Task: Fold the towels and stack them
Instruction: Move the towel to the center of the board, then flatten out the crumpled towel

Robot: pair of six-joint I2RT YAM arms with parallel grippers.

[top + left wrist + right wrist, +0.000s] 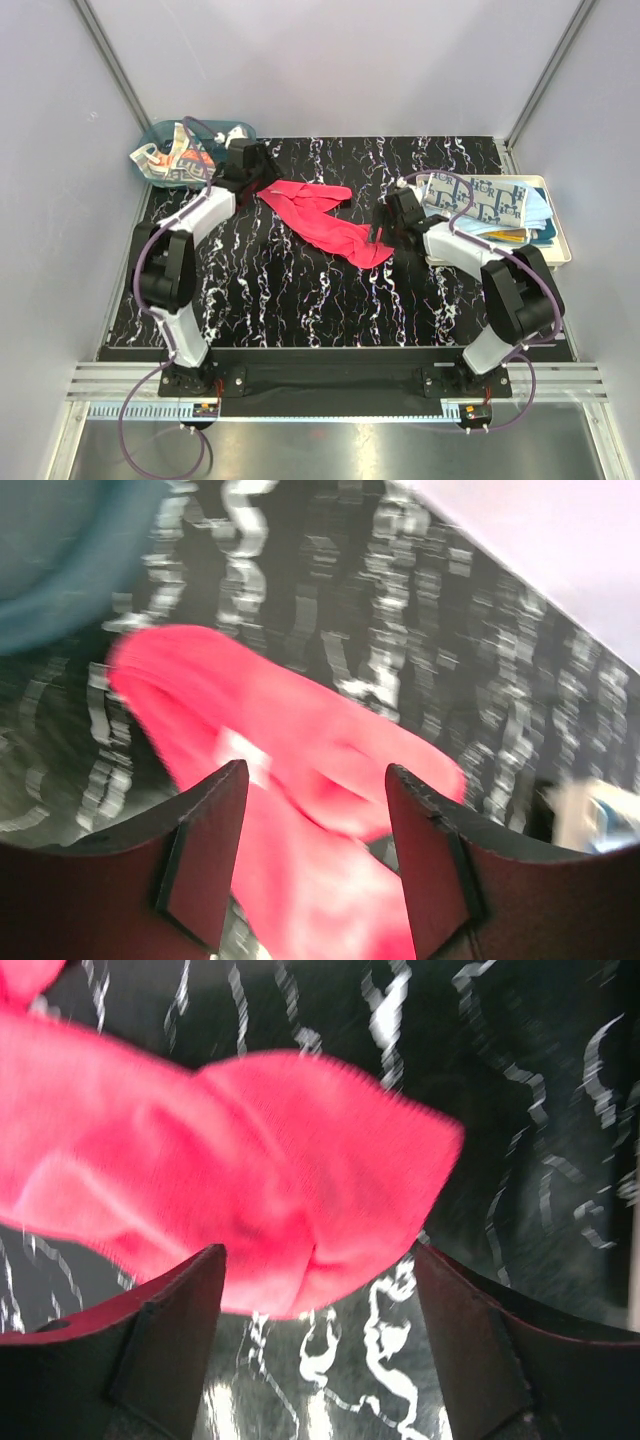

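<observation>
The step in hand appears to be the spreading of one towel before it is folded. A plain red-pink cloth towel lies crumpled and twisted on the black table with white marble veins, about midway between the two arms. Its long axis runs diagonally, from the far left, near the translucent teal plastic bin, down to the near right. The far-left end is wider and bunched. The near-right end is narrower and points toward the right arm.

The left gripper hovers over the far-left end with its fingers wide apart. In the left wrist view the red cloth shows between and below them, but nothing is pinched. The right gripper stands at the near-right end, jaws also wide, and the rounded tip of the towel lies just in front of them, not held.

The next move probably calls for each gripper to find a true corner or edge instead of a thick bunch, to close on it, and to draw the ends apart until the cloth lies flat. A neat fold seems unlikely while the towel is twisted.

Folded towels lie stacked in the cream rectangular tray on the right, a white towel with dark blue print on top.
</observation>
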